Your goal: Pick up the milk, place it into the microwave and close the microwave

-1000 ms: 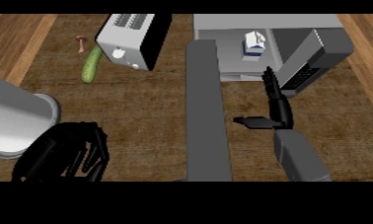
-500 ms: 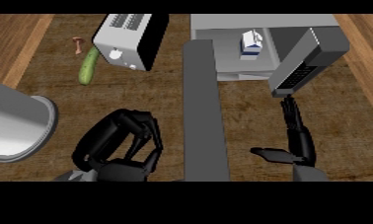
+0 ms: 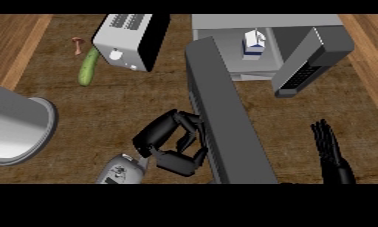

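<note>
The milk carton [image 3: 252, 44], white with a blue band, stands upright inside the grey microwave [image 3: 325, 46] at the top right. The microwave's door [image 3: 221, 121] is open and juts toward me as a long grey slab down the middle of the view. My left hand [image 3: 173, 141] is beside the door's left face near its lower end, fingers curled and touching it, holding nothing. At the lower right my right hand [image 3: 332, 153] rests open with fingers pointing up, apart from the door and the microwave.
A silver toaster [image 3: 129, 41] lies at the top left with a green cucumber [image 3: 88, 66] and a small pinkish object [image 3: 77, 45] beside it. A large grey pot [image 3: 22, 126] sits at the left edge. Wooden counter surrounds them.
My left hand has come up and right from the lower left to the door's left side. The right hand has drawn back from the microwave to the lower right corner.
</note>
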You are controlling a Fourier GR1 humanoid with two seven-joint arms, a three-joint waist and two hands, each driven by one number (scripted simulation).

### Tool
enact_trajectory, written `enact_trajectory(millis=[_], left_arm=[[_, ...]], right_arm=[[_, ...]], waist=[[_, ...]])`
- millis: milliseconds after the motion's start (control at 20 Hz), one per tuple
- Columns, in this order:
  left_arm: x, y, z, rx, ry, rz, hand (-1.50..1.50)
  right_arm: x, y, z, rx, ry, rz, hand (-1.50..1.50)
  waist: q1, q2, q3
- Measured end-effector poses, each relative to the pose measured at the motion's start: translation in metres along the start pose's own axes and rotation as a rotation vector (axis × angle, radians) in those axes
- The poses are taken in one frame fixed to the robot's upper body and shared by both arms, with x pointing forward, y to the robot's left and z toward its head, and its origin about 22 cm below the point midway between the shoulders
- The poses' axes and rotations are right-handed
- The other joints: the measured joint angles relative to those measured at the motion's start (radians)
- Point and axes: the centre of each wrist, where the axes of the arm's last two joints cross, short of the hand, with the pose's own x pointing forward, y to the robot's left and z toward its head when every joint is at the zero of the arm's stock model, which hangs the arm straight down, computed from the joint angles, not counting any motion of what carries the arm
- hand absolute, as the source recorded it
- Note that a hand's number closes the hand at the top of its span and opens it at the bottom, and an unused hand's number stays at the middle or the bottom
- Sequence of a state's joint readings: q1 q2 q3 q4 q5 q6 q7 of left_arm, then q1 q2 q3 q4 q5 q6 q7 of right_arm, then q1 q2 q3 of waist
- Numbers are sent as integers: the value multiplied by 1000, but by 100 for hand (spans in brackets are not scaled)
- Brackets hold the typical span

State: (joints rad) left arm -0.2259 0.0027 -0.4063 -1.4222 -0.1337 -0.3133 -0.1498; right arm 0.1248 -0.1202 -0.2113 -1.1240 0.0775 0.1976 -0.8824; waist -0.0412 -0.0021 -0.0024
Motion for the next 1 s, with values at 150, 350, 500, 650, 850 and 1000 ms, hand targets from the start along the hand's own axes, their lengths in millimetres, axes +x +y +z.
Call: enact_trajectory(millis=[150, 350, 500, 650, 850, 1000], left_arm=[[-22, -13, -12, -1, 19, -33, 150], [-44, -35, -21, 38, 2, -73, 150], [-60, -46, -22, 70, -22, -73, 150], [-69, -51, -26, 93, -39, -72, 150], [-73, -57, -32, 106, -15, -58, 150], [-69, -60, -39, 107, 3, -56, 150]], right_arm=[[16, -10, 9, 25, -25, 10, -150], [37, -16, 7, 60, -66, -20, -150], [53, -14, 4, 77, -98, -53, -150], [69, -11, -2, 101, -130, -84, -150], [91, -11, -9, 147, -163, -105, -150], [103, -9, -15, 183, -180, -119, -150]], waist=[[-4, 2, 0], [-16, 5, -1], [-26, 8, -1], [-38, 11, -2], [-60, 15, -3], [-79, 19, -3]])
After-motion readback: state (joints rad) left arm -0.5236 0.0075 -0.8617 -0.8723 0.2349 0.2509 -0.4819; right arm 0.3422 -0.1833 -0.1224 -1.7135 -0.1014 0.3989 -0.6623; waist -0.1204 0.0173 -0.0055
